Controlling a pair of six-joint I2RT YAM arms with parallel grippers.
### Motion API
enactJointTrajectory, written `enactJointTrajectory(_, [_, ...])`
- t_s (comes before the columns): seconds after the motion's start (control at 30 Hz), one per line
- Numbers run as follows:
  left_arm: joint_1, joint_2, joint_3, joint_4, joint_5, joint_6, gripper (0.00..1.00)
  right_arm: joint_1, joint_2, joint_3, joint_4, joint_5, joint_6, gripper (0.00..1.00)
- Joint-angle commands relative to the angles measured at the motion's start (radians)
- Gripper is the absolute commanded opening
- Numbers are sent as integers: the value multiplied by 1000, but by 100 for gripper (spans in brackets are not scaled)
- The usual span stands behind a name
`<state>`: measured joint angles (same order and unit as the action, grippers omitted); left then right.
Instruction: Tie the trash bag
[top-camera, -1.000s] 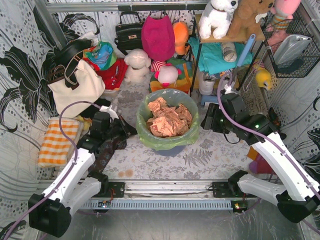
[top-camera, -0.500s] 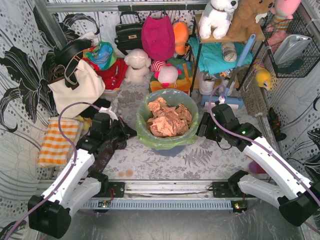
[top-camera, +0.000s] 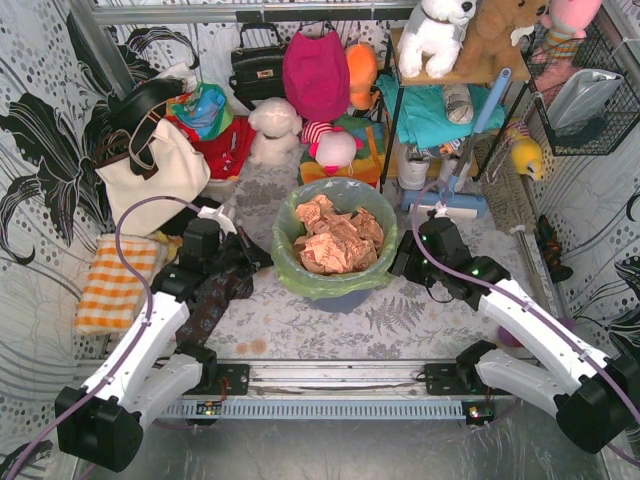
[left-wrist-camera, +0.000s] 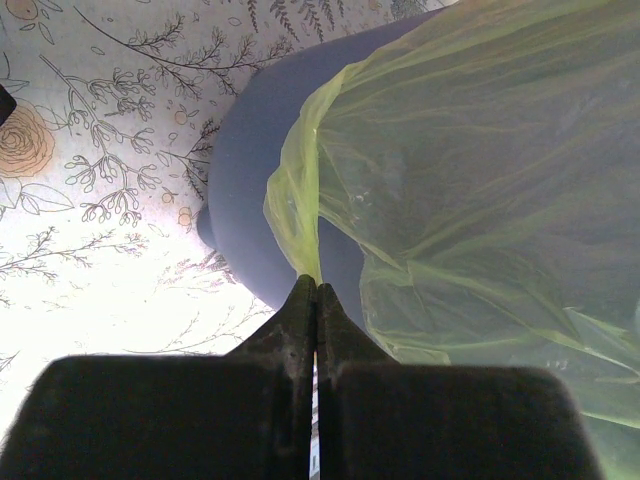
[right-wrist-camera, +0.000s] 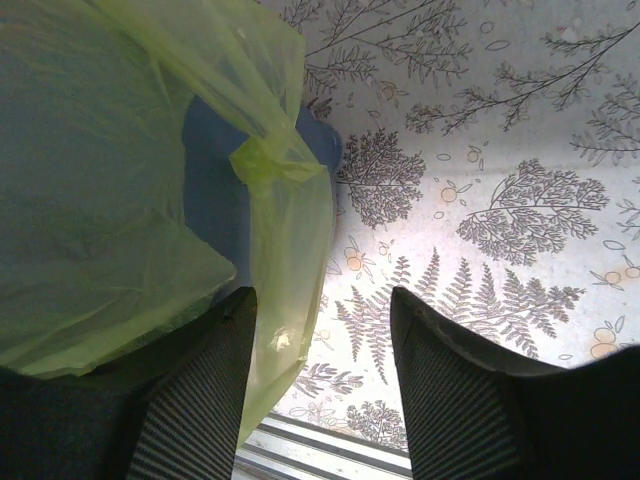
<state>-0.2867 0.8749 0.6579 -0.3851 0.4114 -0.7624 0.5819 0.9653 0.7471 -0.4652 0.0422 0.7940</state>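
**Top view.** The trash bag (top-camera: 300, 278) lines the blue-grey bin (top-camera: 340, 300) at mid-table. Its mouth is wide open, its hem is folded over the rim, and the crumpled paper (top-camera: 335, 240) is exposed. The left gripper (top-camera: 252, 262) is at the bin's left side and the right gripper (top-camera: 402, 262) at its right.

**Left wrist.** The jaws are clenched. The bag's hem (left-wrist-camera: 300, 240) is drawn to a point at the tips, so it looks pinched.

**Right wrist.** The jaws are apart and grasp nothing. The hanging film (right-wrist-camera: 290, 300) brushes one finger (right-wrist-camera: 200, 390). There is a small bunched twist (right-wrist-camera: 262, 160) on the hem; I cannot tell what it is.

**Progress.** Early. At most one side of the hem is taken. Judged left to do: grasp the right side, lift the hem off the rim, gather, cross and knot.
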Motion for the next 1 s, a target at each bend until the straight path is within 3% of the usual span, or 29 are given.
enactJointTrajectory(0.0, [6, -2, 39, 0, 8, 25, 0, -5, -10, -47, 101, -43, 34, 54])
enactJointTrajectory(0.23, [5, -15, 44, -11, 13, 26, 0, -5, -54, -94, 107, -38, 61, 29])
enactJointTrajectory(0.4, [6, -27, 66, -29, 4, 28, 0, -5, -93, -67, 78, -31, 48, 2])
enactJointTrajectory(0.97, [5, -98, 262, -208, -73, 51, 0, -5, -143, 216, -137, -13, -77, 0])
